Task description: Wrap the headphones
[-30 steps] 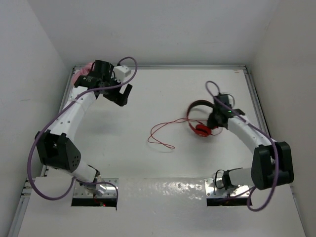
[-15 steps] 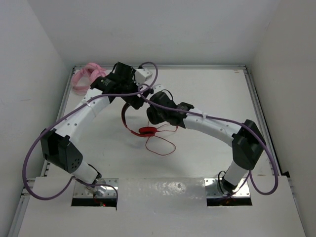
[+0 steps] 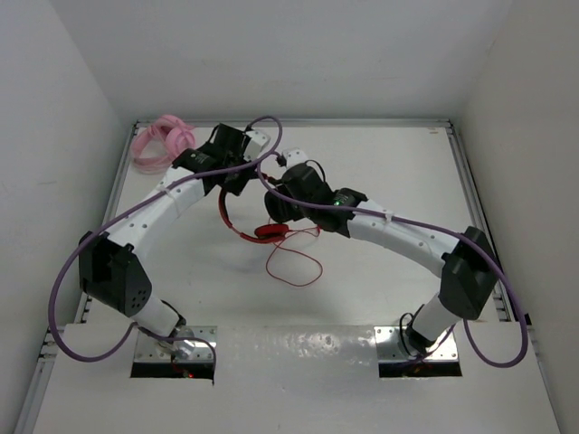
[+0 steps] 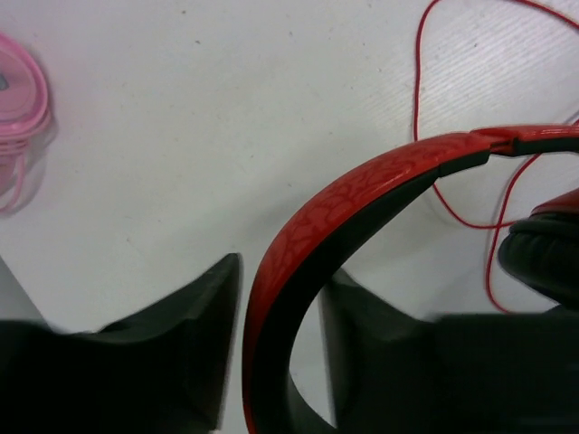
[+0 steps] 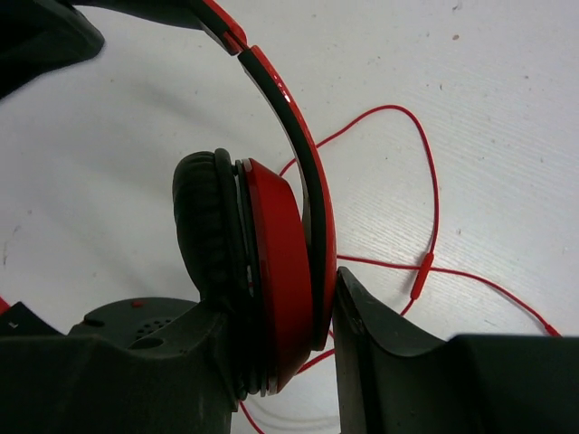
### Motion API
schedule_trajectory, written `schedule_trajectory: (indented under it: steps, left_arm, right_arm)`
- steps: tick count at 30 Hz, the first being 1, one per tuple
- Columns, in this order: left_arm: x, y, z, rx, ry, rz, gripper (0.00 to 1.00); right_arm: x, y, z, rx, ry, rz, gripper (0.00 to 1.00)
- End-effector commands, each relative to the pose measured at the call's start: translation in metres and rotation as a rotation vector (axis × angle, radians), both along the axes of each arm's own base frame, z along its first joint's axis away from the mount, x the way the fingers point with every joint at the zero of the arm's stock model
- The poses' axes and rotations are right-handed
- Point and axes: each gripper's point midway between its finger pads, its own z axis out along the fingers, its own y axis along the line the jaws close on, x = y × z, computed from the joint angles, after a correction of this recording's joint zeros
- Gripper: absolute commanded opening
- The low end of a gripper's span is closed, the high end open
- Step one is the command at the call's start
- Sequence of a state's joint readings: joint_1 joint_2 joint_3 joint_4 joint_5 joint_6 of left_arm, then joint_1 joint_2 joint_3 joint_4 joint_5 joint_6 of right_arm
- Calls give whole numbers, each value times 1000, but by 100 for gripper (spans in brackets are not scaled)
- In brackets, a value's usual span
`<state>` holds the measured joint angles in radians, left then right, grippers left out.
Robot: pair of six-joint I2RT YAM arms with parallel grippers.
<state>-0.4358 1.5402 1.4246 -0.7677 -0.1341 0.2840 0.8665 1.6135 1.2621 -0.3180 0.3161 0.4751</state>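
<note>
Red and black, the over-ear headphones (image 3: 267, 232) hang between the two arms over the middle of the white bench (image 3: 389, 163), apparently lifted off it. The left gripper (image 4: 279, 298) is closing around the patterned red headband (image 4: 362, 194), one finger on either side of the band. The right gripper (image 5: 276, 307) grasps the round red earcup with its black pad (image 5: 276, 262), its fingers bracketing cup and band end together. The headband's arc runs from the left gripper, on the far side, down to the earcup in the right gripper.

The thin red cable (image 5: 422, 271) matters most for the coming move. It trails from the earcup end toward the near edge and lies in a loose loop on the bench, below and nearer the arm bases than both grippers. The right gripper is the closer one to it, but both are occupied. In my judgement one of them must let go, likely the right, and reach down and toward the bases for the loop. The pink coiled bundle (image 3: 161, 143) sits well apart in the far left corner.
</note>
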Motion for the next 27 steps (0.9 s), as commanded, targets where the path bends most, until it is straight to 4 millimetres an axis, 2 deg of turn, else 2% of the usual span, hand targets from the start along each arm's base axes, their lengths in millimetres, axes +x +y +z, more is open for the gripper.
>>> schedule_trajectory:
  steps: [1, 4, 6, 7, 8, 10, 11, 12, 13, 16, 17, 18, 24, 25, 27]
  left_arm:
    - [7, 3, 13, -22, -55, 26, 31]
    - [7, 5, 23, -20, -79, 31, 16]
    - [5, 6, 26, -18, -75, 31, 16]
    - [3, 7, 26, -16, -73, 30, 7]
    - [2, 7, 27, -17, -72, 29, 3]
    - [-1, 7, 24, -19, -61, 25, 1]
    - [-3, 6, 24, -27, -56, 17, 10]
    - [-4, 5, 24, -29, -51, 9, 43]
    - [-6, 5, 24, -33, -46, 7, 53]
    - [-7, 6, 29, -35, -56, 18, 57]
    - [-7, 8, 30, -33, -61, 22, 55]
    - [-7, 9, 31, -28, -64, 25, 46]
    - [-9, 3, 19, -34, -26, 3, 13]
    - [-9, 3, 16, -38, -19, -1, 11]
    - [-9, 2, 8, -36, -8, -4, 18]
  right_arm:
    - [7, 12, 53, 152, -119, -6, 0]
    - [7, 8, 51, 136, -125, -5, 0]
    - [5, 7, 51, 120, -124, 3, 0]
    - [5, 5, 51, 110, -123, 4, 0]
    - [5, 5, 53, 105, -130, 9, 0]
    - [6, 4, 55, 97, -135, 12, 0]
    - [7, 3, 58, 89, -146, 16, 0]
    - [9, 0, 60, 82, -154, 9, 0]
    - [9, -1, 63, 74, -161, 3, 0]
    - [14, -11, 66, 38, -179, -43, 0]
    - [15, -13, 65, 32, -180, -50, 0]
    - [15, -14, 68, 34, -187, -54, 0]
    - [12, -9, 69, 63, -183, -32, 0]
    - [12, -8, 70, 65, -183, -23, 0]
    - [9, -4, 73, 79, -186, 8, 0]
